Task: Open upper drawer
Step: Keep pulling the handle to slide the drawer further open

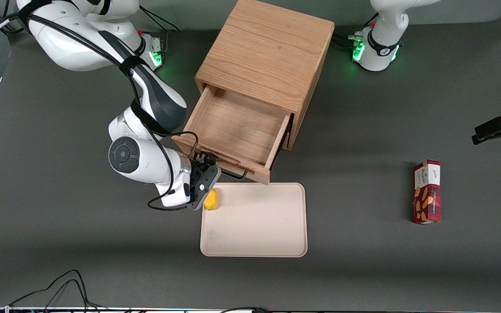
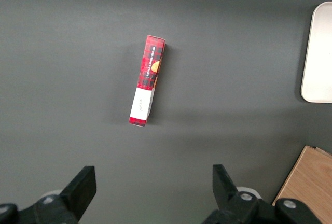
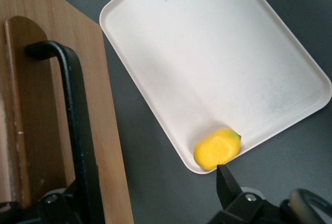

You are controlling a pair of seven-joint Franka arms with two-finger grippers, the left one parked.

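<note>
Since the upper drawer [image 1: 239, 130] stands pulled well out, the gripper [image 1: 205, 167] hangs by its black handle [image 3: 75, 125], fingers spread, grasping nothing

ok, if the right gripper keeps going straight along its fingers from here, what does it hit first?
Likely the tray or table below: the gripper sits at the upper drawer's black handle, with that bar between open fingers. Going on should pass the wood panel, though the wrist view leaves depth unclear.

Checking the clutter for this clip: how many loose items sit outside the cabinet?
3: a tray in front of the open upper drawer, a yellow fruit on its corner under the gripper, and a red box toward the parked arm's end.
</note>
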